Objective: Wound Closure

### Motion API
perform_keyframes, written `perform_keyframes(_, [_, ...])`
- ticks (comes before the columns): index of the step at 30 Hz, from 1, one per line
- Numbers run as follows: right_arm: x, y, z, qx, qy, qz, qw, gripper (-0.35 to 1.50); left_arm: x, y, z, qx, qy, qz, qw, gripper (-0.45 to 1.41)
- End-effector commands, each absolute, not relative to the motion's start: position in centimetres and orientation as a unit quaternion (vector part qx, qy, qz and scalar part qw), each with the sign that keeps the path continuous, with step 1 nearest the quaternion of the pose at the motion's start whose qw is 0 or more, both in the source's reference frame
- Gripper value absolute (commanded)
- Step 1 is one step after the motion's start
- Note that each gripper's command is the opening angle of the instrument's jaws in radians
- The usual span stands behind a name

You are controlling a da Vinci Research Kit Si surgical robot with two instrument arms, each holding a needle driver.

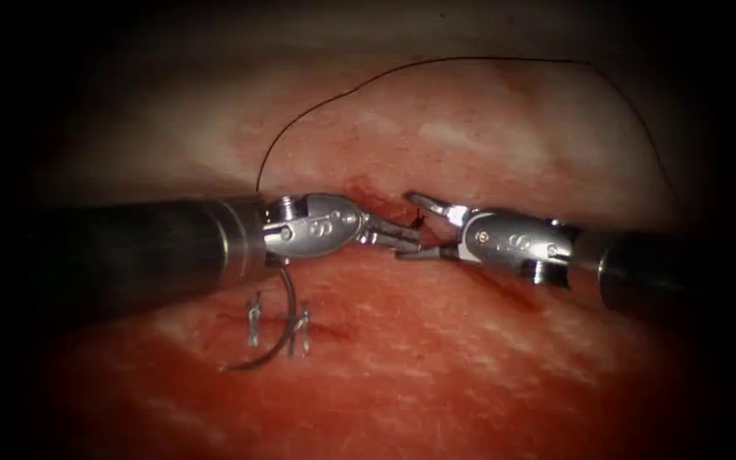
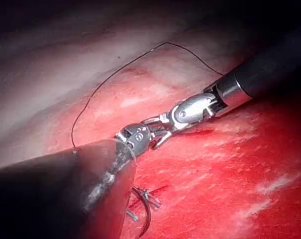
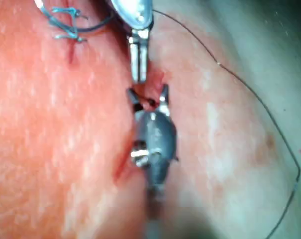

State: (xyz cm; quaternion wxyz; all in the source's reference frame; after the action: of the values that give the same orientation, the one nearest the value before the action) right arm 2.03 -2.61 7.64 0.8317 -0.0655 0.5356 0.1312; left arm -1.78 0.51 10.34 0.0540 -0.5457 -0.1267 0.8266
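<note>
The tissue (image 1: pixel 436 358) lies red and wet, the cut (image 1: pixel 368 192) running across its middle. The two tools meet tip to tip over the cut.

The left tool (image 1: pixel 402 237) reaches in along the cut, its jaws together and narrow; whether they pinch anything cannot be told. In the right wrist view the left tool (image 3: pixel 139 67) shows the same closed tip, just beside the cut.

The right tool (image 1: pixel 423 223) has its jaws apart, one finger raised, one low beside the left tool's tip, holding nothing. The right wrist view shows the right tool (image 3: pixel 149 97) spread over the cut.

The needle (image 1: pixel 276 336) lies free on the tissue, on the near side of the cut, beside two knots (image 1: pixel 278 324) with short cut ends.

The thread (image 1: pixel 436 61) arcs away from the cut in a long loose loop on the far side.
</note>
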Motion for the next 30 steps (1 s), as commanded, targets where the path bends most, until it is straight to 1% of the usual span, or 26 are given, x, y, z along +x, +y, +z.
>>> perform_keyframes(1, [2.10, -2.61, 7.75, -0.067, 0.537, 0.129, 0.831, 1.40, -1.85, 0.46, 10.39, -0.545, -0.128, 0.827, 0.052, -0.45])
perform_keyframes(10, [2.22, -2.70, 7.83, -0.073, 0.537, 0.127, 0.831, 1.40, -1.89, 0.36, 10.31, -0.538, -0.133, 0.830, 0.053, -0.45])
perform_keyframes(16, [2.46, -2.77, 7.87, -0.073, 0.546, 0.119, 0.826, 1.38, -1.97, 0.20, 10.18, -0.537, -0.131, 0.832, 0.040, -0.45])
perform_keyframes(30, [2.55, -2.75, 7.93, -0.077, 0.543, 0.121, 0.827, 1.38, -1.97, 0.20, 10.23, -0.537, -0.136, 0.832, 0.033, -0.45])
